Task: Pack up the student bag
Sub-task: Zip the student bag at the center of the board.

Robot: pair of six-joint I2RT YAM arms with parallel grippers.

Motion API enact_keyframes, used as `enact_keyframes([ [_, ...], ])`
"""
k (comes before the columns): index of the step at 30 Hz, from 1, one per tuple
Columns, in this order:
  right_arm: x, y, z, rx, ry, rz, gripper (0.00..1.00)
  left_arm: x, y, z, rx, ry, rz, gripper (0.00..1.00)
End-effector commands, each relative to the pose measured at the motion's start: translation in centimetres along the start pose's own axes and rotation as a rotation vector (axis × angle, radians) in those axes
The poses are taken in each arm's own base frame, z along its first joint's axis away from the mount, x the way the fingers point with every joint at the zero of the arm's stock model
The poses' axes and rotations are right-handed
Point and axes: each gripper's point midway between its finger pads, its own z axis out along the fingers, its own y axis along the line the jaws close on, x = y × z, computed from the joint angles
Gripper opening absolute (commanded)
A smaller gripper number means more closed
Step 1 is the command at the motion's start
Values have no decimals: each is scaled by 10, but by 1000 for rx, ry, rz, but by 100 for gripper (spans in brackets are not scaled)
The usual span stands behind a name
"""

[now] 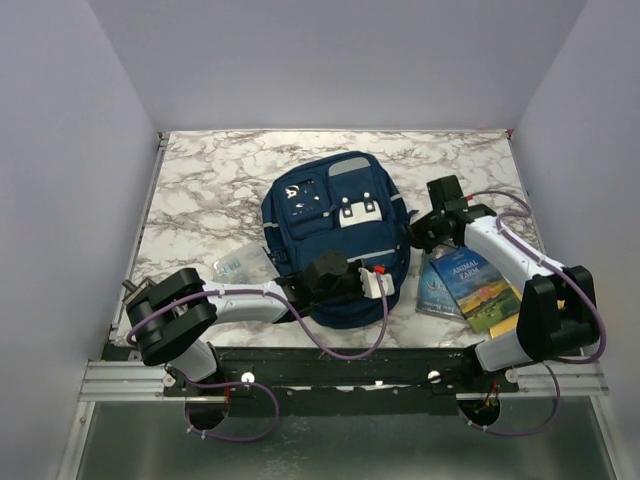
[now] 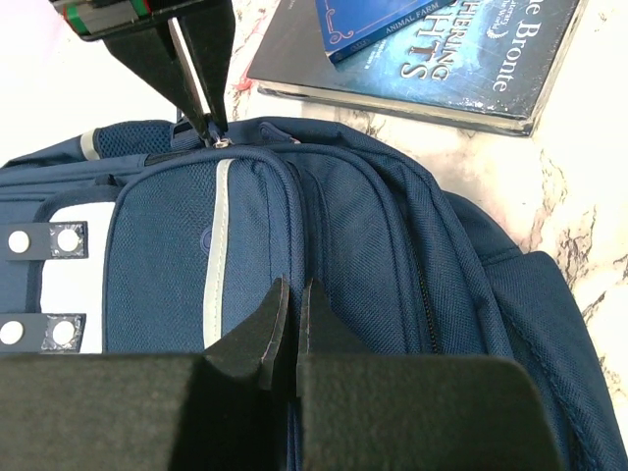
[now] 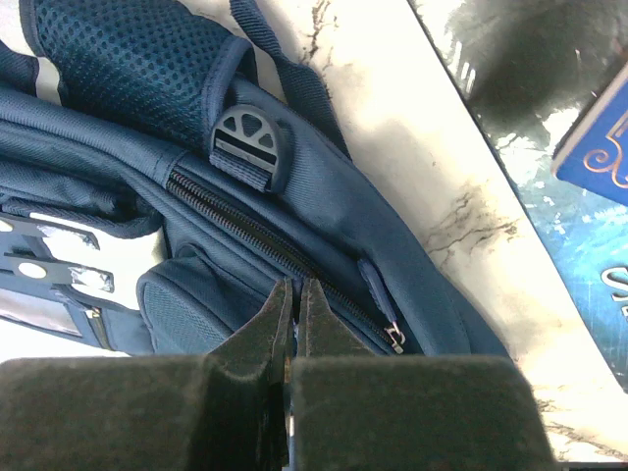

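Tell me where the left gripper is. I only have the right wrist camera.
Observer: The left gripper is over the near right corner of the backpack, with its jaws shut.
Operator: Check my own fingertips from the other side.
Observer: From the left wrist camera, the right gripper looks shut, its tips at a small metal zipper pull on the backpack's edge.
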Motion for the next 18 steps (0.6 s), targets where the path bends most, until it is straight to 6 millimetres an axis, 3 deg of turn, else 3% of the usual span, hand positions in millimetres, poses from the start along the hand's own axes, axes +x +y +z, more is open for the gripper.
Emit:
enact_keyframes([
  [1,-52,48,2,-121,-233,-60,0,-39,-17,-5,89,-150,19,0],
  [6,-65,84,3,-232,-309,-123,0,-40,-23,-3,120,-158,10,0],
  [11,-68,107,5,-270,-368,-167,0,-42,-28,-1,145,-170,-2,0],
  [18,-97,107,-4,-219,-548,-175,0,-45,-31,-5,167,-182,-4,0],
])
